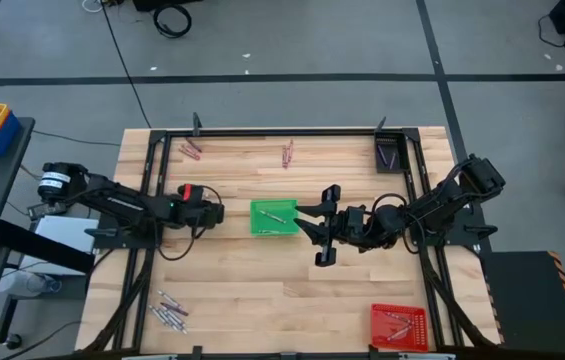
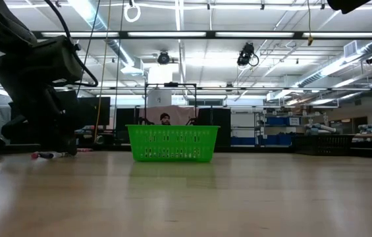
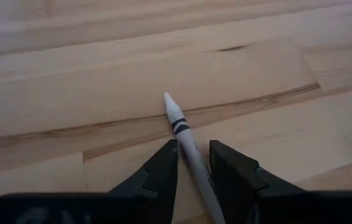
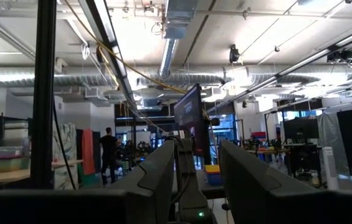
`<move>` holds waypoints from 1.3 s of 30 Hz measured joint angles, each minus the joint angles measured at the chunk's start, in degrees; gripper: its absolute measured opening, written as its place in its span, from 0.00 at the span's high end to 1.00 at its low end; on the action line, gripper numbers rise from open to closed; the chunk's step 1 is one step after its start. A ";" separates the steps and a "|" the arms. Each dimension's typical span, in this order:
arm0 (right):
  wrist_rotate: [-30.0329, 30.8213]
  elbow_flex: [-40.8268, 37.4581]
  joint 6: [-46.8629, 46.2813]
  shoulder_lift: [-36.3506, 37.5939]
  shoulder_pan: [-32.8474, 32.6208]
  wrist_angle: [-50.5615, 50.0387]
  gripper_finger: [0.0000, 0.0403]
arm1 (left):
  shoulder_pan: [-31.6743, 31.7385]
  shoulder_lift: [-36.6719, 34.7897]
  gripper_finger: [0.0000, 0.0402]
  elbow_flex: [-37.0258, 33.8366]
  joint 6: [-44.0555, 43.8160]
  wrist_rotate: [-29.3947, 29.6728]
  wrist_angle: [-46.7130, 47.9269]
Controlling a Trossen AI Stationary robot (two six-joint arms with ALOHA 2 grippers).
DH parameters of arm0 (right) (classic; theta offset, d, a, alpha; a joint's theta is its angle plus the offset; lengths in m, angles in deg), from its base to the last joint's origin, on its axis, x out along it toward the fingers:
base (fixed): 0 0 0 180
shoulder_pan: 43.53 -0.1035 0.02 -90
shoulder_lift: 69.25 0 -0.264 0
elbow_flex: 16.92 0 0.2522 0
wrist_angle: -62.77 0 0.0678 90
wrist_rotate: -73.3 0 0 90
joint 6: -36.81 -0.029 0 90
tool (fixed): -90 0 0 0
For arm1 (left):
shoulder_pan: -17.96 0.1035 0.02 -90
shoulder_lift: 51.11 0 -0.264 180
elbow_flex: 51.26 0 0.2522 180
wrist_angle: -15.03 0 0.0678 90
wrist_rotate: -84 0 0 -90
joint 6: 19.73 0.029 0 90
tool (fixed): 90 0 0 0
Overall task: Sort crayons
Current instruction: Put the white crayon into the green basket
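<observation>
My left gripper [image 1: 219,212] [image 3: 193,152] is low over the table, just left of the green tray [image 1: 259,229], and is closing around a pale crayon [image 3: 177,118] with dark bands. My right gripper [image 1: 312,226] [image 4: 197,163] is open and empty, just right of the green tray, pointing level. Two crayons lie in the green tray. Reddish-pink crayons [image 1: 191,150] [image 1: 287,153] lie near the far edge. Pale crayons [image 1: 168,312] lie at the near left. The pale crayon's shaft [image 3: 192,149] lies between my left gripper's two fingers, not yet pinched. The crayon runs along the fingers, and its pointed tip [image 3: 167,98] sticks out ahead of them over the wood. Whether the tip touches the table I cannot tell.
A red tray [image 1: 375,325] with crayons stands at the near right and a dark tray [image 1: 379,153] with crayons at the far right corner. A black frame runs round the table's edges. In the low view the green tray [image 2: 172,143] stands mid-table.
</observation>
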 joint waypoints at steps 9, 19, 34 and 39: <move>-0.02 0.00 -0.02 0.00 0.00 -0.02 0.68 | -2.29 0.46 0.84 4.91 4.26 -3.99 4.06; -0.02 0.00 0.00 0.00 0.00 0.04 0.68 | -2.25 0.42 0.88 5.07 4.35 -2.97 4.50; -0.02 0.00 0.06 0.00 0.00 0.26 0.68 | -3.30 -0.68 0.88 16.57 25.29 -1.07 -0.78; -0.02 0.00 0.43 0.00 0.00 0.28 0.68 | -4.79 0.67 0.88 23.19 44.01 -1.65 -11.74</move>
